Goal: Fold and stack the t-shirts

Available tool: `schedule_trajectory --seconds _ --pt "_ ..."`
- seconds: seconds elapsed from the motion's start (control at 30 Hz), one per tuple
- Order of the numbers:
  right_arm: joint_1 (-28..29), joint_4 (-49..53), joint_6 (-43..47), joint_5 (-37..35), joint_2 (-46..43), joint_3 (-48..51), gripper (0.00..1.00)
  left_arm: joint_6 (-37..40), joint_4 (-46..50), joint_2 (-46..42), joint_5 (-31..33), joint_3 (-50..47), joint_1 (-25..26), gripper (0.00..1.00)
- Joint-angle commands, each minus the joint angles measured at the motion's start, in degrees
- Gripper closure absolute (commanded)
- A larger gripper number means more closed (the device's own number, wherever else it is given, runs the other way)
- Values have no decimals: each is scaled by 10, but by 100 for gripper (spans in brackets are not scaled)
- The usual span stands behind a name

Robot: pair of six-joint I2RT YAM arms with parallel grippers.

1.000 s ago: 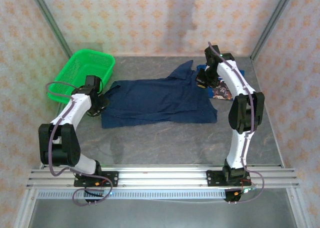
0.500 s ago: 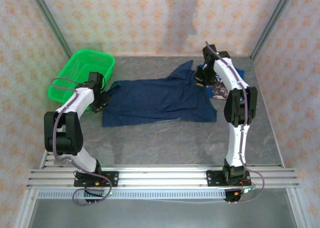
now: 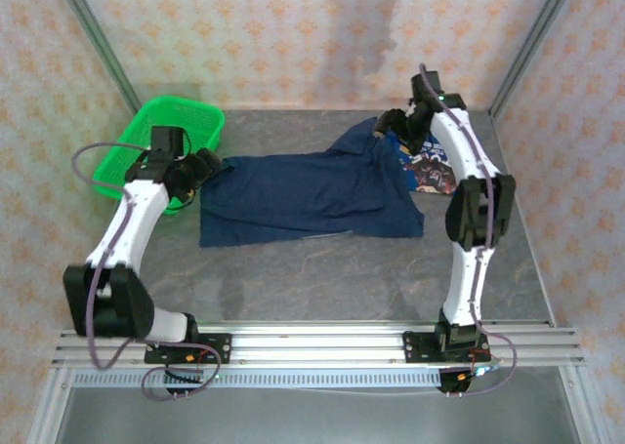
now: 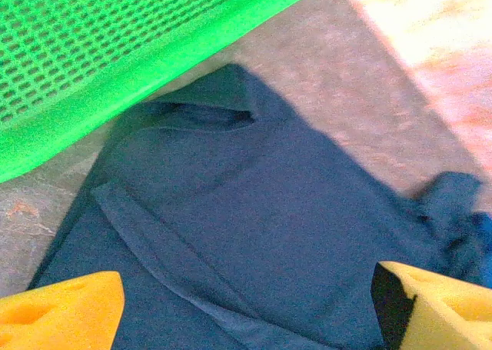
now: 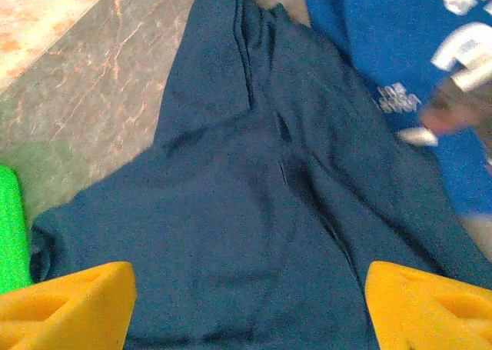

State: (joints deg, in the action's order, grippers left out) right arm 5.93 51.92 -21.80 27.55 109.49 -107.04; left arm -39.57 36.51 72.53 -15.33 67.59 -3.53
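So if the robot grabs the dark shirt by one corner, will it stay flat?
Probably not: the navy shirt lies soft and creased, so it would likely droop. Its far end is bunched, so pushing would probably wrinkle it more.

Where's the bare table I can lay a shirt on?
Widest free patch: the near strip of table between the navy t-shirt and the rail. A narrower strip runs behind the shirt along the back wall. Crowded: the green basket sits close at its left end, the blue t-shirt at its right.
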Motion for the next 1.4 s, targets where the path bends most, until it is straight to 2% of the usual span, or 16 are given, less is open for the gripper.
schedule_trajectory --seconds 0.0,0.1,0.2,0.4,0.67,0.97,1.07,1.1,1.17,1.23,1.3,1.37 --pt "-4 17 0 5 -136 132 22 3 91 -59 -9 -52 -6 15" --pt "-8 -25 -20 18 -229 298 23 -4 99 -101 -19 -133 -7 17" --pt "-29 -71 -46 28 -276 426 28 -21 70 -113 -32 -208 -7 24" --pt "-55 -140 -53 16 -274 539 36 -33 9 -83 -22 -282 -7 36" --pt "-71 -203 -51 -9 -195 548 41 -49 -77 -21 5 -309 -7 40" --pt "-76 -216 -43 -25 -109 486 49 -70 -157 72 29 -295 -7 46" --pt "-75 -222 -42 -28 -85 467 58 -65 -158 104 50 -280 -8 50" --pt "-75 -216 -40 -30 -75 458 65 -64 -156 118 55 -274 -8 53" --pt "-76 -202 -40 -32 -64 445 80 -59 -140 138 69 -258 -9 62" --pt "-76 -185 -39 -42 -70 444 91 -51 -107 154 98 -241 -8 78" --pt "-76 -164 -34 -61 -89 449 97 -41 -81 156 122 -232 -9 87" --pt "-76 -139 -27 -80 -112 458 100 -34 -63 150 139 -231 -9 91"
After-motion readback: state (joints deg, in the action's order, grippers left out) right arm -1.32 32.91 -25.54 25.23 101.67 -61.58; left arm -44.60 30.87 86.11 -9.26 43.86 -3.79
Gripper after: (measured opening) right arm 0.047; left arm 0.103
